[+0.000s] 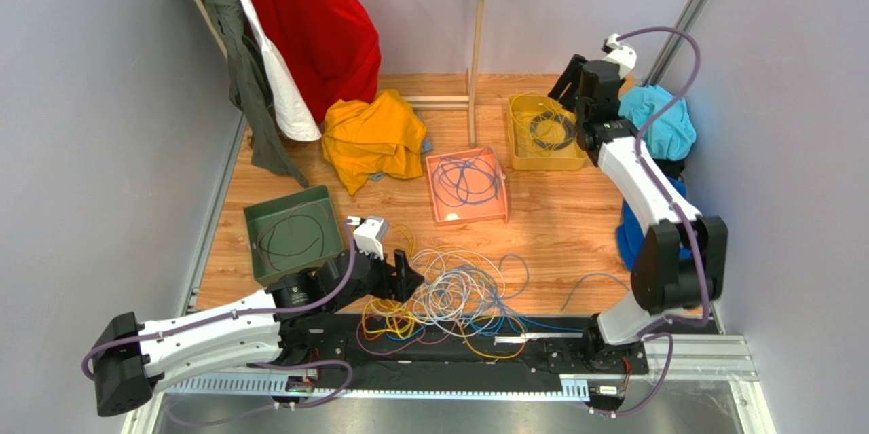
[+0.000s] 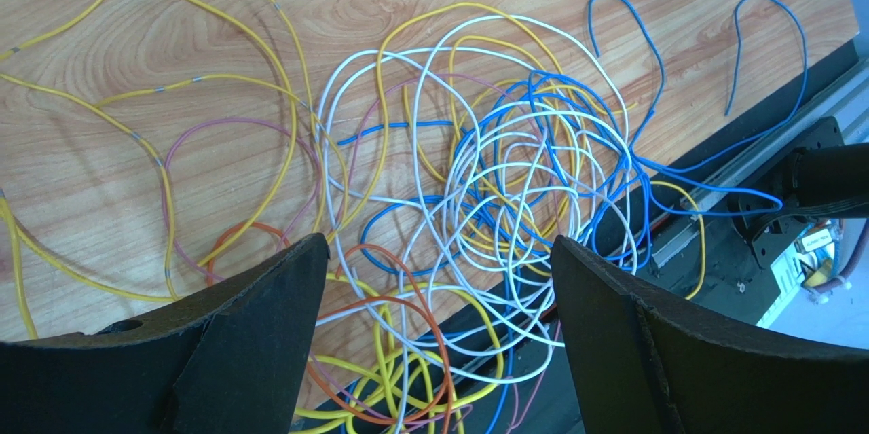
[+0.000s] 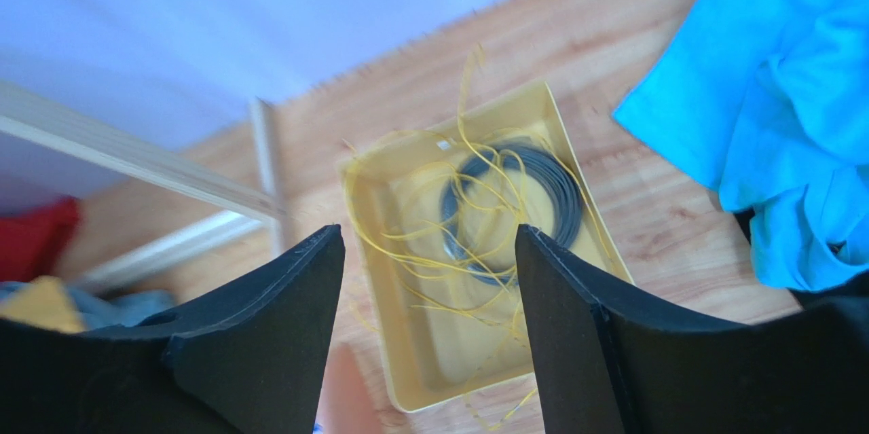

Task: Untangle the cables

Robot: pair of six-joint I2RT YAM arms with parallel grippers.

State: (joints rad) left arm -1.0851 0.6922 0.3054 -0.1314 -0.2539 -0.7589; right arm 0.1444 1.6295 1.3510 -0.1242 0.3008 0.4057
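A tangle of thin yellow, white, blue and orange cables (image 1: pixel 459 296) lies at the table's near edge and spills over the black base rail. It fills the left wrist view (image 2: pixel 490 179). My left gripper (image 1: pixel 408 276) is open and empty, low at the tangle's left side, its jaws wide over orange and yellow loops (image 2: pixel 441 251). My right gripper (image 1: pixel 571 83) is open and empty, held high at the far right above the yellow tray (image 1: pixel 543 132). That tray (image 3: pixel 408 353) holds a black coil (image 3: pixel 556 195) and loose yellow cables.
An orange tray (image 1: pixel 466 185) holds blue cables. A green tray (image 1: pixel 294 234) holds a black cable. A yellow cloth (image 1: pixel 372 137), a blue cloth (image 1: pixel 668 123), hanging red clothes (image 1: pixel 311 16) and a wooden stand (image 1: pixel 474 57) sit around the back.
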